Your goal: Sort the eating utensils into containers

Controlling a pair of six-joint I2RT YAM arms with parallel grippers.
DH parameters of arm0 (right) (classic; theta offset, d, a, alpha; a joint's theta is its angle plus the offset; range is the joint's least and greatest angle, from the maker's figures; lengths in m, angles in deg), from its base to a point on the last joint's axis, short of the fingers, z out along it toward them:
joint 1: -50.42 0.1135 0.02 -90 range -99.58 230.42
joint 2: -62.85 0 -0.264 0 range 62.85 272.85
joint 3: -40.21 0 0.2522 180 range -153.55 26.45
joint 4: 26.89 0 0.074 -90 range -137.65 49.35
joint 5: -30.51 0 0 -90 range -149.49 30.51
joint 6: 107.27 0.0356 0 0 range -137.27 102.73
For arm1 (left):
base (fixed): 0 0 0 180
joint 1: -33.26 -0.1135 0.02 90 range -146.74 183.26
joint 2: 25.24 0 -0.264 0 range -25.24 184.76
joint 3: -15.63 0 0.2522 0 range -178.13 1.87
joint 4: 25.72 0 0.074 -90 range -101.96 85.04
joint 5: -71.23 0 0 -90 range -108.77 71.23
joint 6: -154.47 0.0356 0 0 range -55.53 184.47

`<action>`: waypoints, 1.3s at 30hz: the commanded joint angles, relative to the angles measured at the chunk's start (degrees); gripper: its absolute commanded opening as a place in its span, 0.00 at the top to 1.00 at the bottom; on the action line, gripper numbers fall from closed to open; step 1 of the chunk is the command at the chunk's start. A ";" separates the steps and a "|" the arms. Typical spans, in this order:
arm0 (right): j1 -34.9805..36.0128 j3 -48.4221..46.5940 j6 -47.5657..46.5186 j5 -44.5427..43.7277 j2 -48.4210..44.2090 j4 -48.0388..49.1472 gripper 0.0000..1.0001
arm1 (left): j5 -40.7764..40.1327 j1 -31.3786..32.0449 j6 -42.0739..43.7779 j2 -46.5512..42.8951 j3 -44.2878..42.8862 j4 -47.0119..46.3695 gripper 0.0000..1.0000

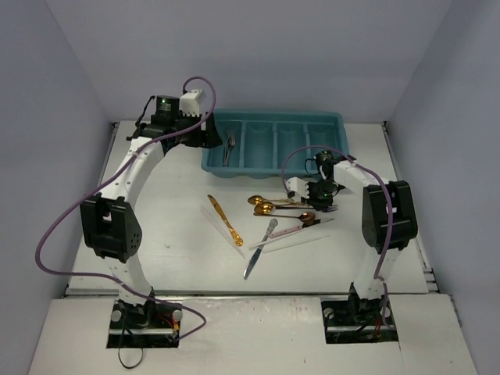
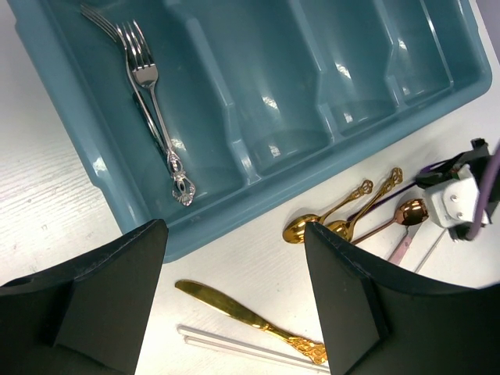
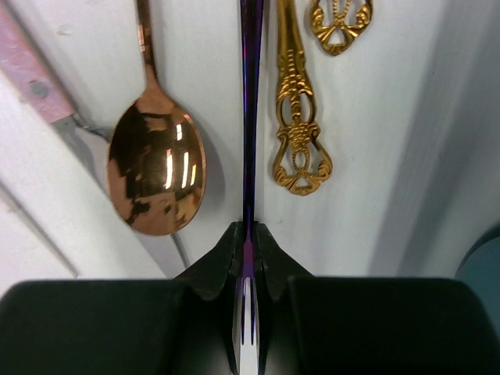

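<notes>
We can read no words, labels, brands, numbers or signs on anything in these three views; no marking is legible.

Robot lab cell: bare grey walls, white table.

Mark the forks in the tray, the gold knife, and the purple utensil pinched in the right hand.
silver forks (image 2: 145, 74), left wrist view, on the top fork's head just below the tines.
gold knife (image 2: 219, 303), left wrist view, on the middle of the blade.
purple utensil (image 3: 250, 117), right wrist view, on its thin shaft.
</notes>
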State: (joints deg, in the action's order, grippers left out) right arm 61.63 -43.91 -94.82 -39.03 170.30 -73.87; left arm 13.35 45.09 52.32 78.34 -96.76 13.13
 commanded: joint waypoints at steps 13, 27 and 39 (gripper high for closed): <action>5.79 -5.40 -10.21 3.77 -24.68 -4.48 1.00 | 16.42 -0.25 -10.42 -7.35 2.60 -8.27 0.31; 19.66 -5.83 -17.32 -0.66 -27.30 -4.48 1.00 | 25.29 15.70 -6.12 -4.91 9.77 2.16 0.31; 21.40 -6.43 -17.71 -2.43 -26.79 -4.40 1.00 | 30.24 19.81 -4.70 -3.04 13.58 3.47 0.38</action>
State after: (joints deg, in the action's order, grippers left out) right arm 82.76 -48.43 -111.96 -40.80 145.43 -78.19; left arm 40.45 63.94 45.85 76.28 -83.43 17.06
